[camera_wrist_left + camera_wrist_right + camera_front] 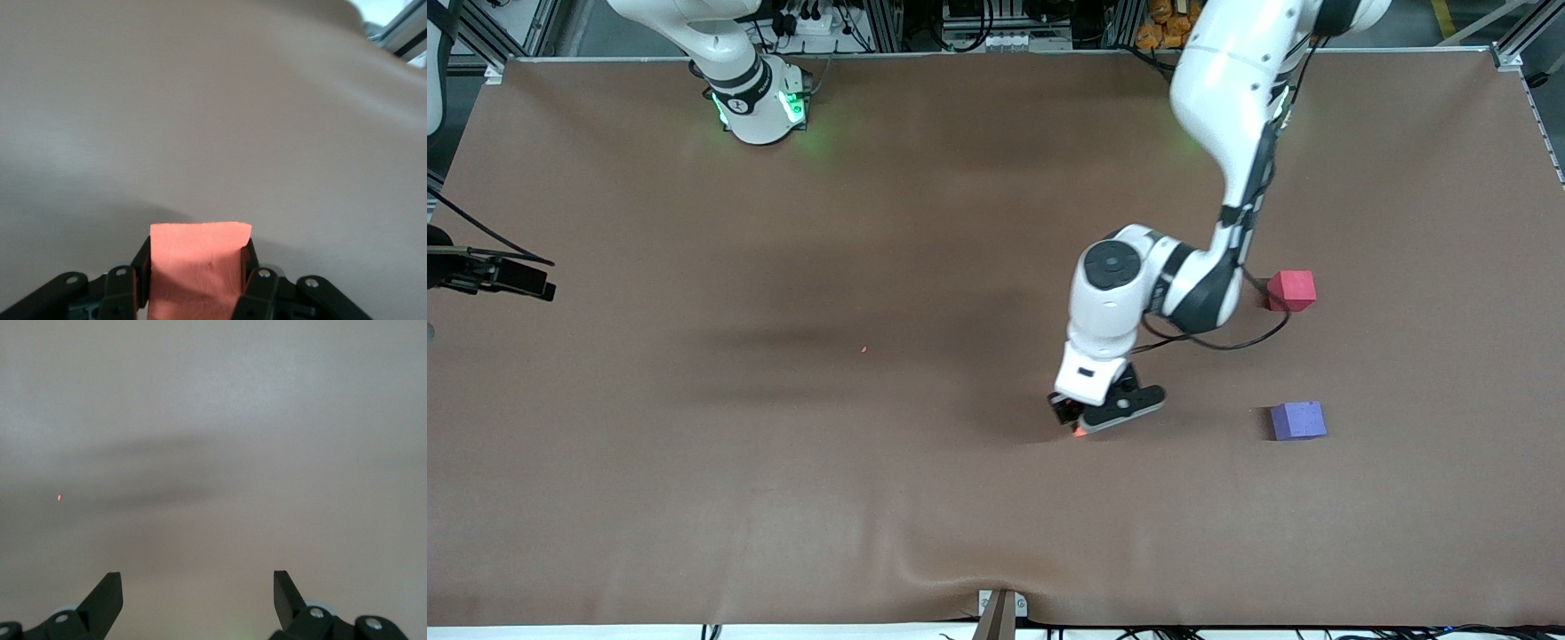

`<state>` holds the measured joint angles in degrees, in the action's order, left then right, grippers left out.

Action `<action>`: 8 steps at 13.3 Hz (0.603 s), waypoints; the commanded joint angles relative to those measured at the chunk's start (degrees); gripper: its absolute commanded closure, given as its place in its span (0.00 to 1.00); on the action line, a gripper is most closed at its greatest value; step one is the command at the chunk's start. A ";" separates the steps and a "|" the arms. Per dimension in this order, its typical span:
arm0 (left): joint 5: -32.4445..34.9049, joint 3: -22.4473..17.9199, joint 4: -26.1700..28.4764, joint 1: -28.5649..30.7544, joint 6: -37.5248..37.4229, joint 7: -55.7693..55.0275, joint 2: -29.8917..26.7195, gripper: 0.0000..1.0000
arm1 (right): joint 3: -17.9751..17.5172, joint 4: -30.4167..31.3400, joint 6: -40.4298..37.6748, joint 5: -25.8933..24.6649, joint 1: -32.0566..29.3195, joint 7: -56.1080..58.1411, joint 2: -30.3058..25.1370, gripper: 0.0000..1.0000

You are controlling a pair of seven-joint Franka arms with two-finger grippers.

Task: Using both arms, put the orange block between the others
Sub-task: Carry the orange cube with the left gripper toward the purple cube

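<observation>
Over mid-table, left gripper (1079,425) clamps the orange block (195,267) (right gripper (198,597) waits, fingers apart).

**Brown tabletop with two cubes**

A wide tabletop (694,462) covered in matte brown sheeting. A red-pink cube (1292,291) and a purple-blue cube (1298,420) rest on it toward the left arm's end, well apart, the purple-blue one nearer the front camera. A tiny orange speck (863,349) lies near the middle.
</observation>
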<state>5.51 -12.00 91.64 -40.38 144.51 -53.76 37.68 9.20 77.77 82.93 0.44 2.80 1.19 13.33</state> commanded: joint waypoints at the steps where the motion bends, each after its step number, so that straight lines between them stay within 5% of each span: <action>1: -0.32 6.26 11.43 8.53 -0.20 8.55 -9.89 1.00 | -0.32 -0.16 -1.71 0.79 -0.43 1.18 -1.11 0.00; 4: -0.23 13.73 15.48 19.08 -0.29 15.59 -12.97 1.00 | -0.41 -1.57 -3.03 0.79 -0.25 0.92 -1.11 0.00; 8: -0.23 15.95 23.13 26.05 -2.04 27.97 -17.46 1.00 | -0.32 -2.10 -3.04 0.79 -0.60 0.65 -2.17 0.00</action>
<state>5.51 2.75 109.46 -16.68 143.60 -30.64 24.41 9.13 75.86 80.75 0.56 2.81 1.58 12.27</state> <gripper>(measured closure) 0.471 0.000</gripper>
